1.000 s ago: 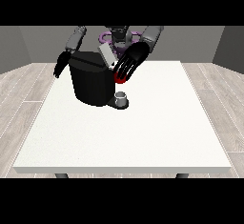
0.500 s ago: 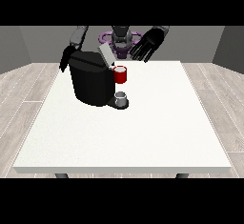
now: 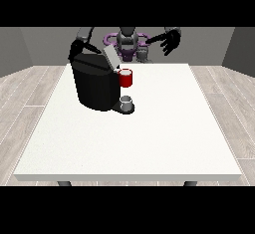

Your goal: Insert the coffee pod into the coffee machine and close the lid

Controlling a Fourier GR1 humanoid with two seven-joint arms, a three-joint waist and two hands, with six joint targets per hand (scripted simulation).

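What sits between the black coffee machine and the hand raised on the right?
In the front view, a red thing at the machine sits between the coffee machine and that hand.

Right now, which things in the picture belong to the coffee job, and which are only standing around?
For the job:
- coffee machine
- its raised lid
- hand at the view's left, behind the machine
- hand at the view's right, raised with fingers spread
- red thing at the machine

Just there:
- grey cup on the machine's base
- white table

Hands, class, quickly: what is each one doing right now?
Hand at the view's right: open, fingers spread, holding nothing.
Hand at the view's left: behind the coffee machine; cannot be told.
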